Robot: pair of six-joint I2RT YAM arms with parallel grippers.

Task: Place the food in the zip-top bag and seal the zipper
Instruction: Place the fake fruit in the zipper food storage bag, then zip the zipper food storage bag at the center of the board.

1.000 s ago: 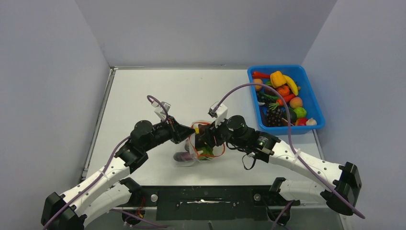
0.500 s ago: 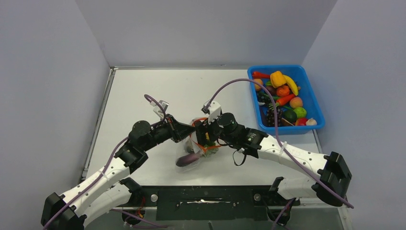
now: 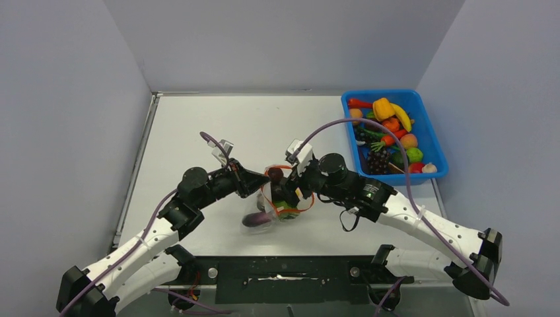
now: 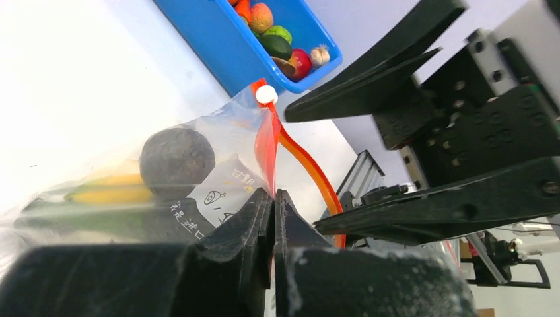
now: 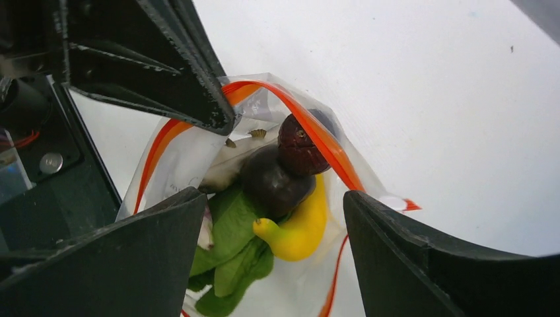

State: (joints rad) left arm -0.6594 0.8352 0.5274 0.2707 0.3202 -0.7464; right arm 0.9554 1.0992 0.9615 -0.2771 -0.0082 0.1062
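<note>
- L jaws pinched tight on zip-top bag (image 4: 198, 148) edge, right by zipper (image 4: 267, 142).
- R jaws spread wide, one finger each side of the bag mouth.
- Mouth gapes. Inside I see banana (image 5: 300, 228), dark round fruit (image 5: 274, 181), green leafy piece (image 5: 231, 244), and aubergine (image 3: 259, 219) at the low end.
- Bag is btwn both arms, near front of table (image 3: 198, 132).
- Other food (image 3: 389, 125) in blue bin (image 3: 436, 150), far R.
</note>
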